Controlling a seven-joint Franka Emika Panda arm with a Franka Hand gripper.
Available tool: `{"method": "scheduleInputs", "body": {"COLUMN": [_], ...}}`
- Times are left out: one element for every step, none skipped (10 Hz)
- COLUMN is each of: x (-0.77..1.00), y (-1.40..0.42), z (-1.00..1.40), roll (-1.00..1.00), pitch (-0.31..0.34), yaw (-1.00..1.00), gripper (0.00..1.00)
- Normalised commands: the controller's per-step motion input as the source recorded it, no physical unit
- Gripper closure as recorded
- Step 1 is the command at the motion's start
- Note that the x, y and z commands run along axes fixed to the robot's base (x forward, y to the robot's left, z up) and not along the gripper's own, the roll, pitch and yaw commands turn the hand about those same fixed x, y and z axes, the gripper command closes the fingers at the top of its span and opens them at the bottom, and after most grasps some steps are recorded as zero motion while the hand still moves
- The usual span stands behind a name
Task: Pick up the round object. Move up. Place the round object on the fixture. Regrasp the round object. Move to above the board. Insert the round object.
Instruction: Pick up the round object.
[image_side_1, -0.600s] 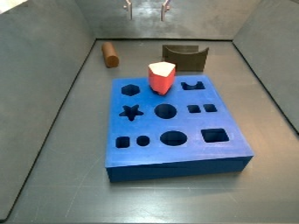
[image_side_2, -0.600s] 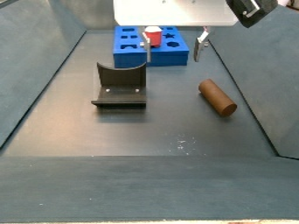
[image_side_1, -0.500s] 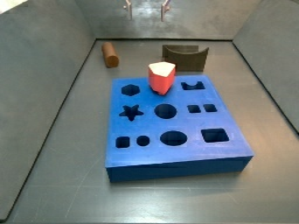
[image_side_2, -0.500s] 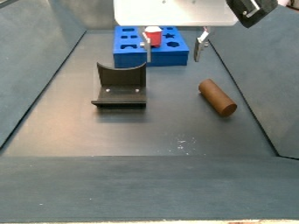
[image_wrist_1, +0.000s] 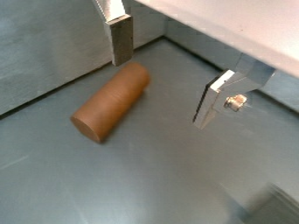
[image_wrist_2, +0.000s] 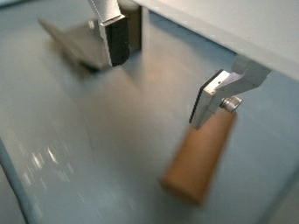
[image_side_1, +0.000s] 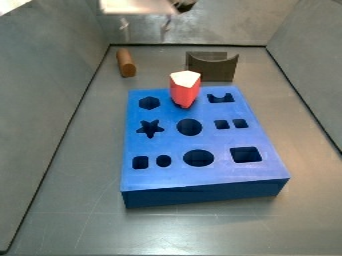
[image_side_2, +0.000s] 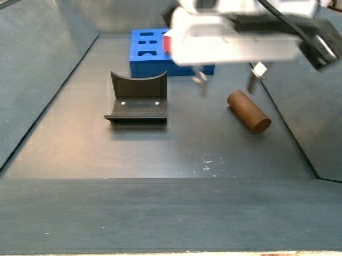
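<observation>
Silver finger plates of the gripper (image_wrist_1: 167, 80) are seen spread wide apart in both wrist views, with nothing held between them. In a wrist view the round object (image_wrist_1: 111, 101) lies on the grey floor (image_wrist_1: 176, 175) beside one finger (image_wrist_1: 121, 39), whose tip appears just over or against one end of it; contact cannot be confirmed. In a wrist view the gripper (image_wrist_2: 162, 75) is seen with the round object (image_wrist_2: 198, 165) lying below the finger (image_wrist_2: 214, 96) on that side, blurred.

The round object (image_side_2: 246, 110) is shown in a side view lying flat on its side, its long axis running diagonally across the floor, near the right wall. The gripper (image_side_2: 227, 74) hangs just above it there. In a side view the round object (image_side_1: 124, 63) rests near the back left corner, its long axis pointing roughly away from the camera, with the gripper (image_side_1: 168, 24) nearby at the top edge.

The fixture (image_side_2: 136, 97) stands apart from the peg, and the board (image_side_1: 201, 145) carries a red-and-white block (image_side_1: 185, 87).
</observation>
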Motion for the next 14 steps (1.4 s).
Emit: {"method": "scheduleInputs", "body": {"x": [-0.87,-0.58,-0.25,-0.11,0.0,0.0,-0.01,-0.09,-0.03,0.0,0.0,0.0,0.0,0.0], "y": [0.03,-0.01,0.0,0.0,0.0,0.02,0.15,0.18,0.17,0.01,0.0,0.0,0.0,0.0], "z": [-1.0,-0.99,-0.77,-0.6,-0.49,-0.53,-0.55,-0.45,-0.3,0.0,0.0,0.0,0.0,0.0], "roll": [0.02,0.0,0.0,0.23,0.32,0.25,0.23,0.15,0.0,-0.01,0.0,0.0,0.0,0.0], "pitch": [-0.166,-0.134,-0.154,-0.089,0.0,0.0,-0.003,-0.011,0.0,0.0,0.0,0.0,0.0,0.0], "yaw": [0.31,0.21,0.0,0.0,0.0,0.0,0.0,0.0,0.0,0.0,0.0,0.0,0.0,0.0], "gripper": [0.0,0.0,0.0,0.0,0.0,0.0,0.0,0.0,0.0,0.0,1.0,1.0,1.0,1.0]}}
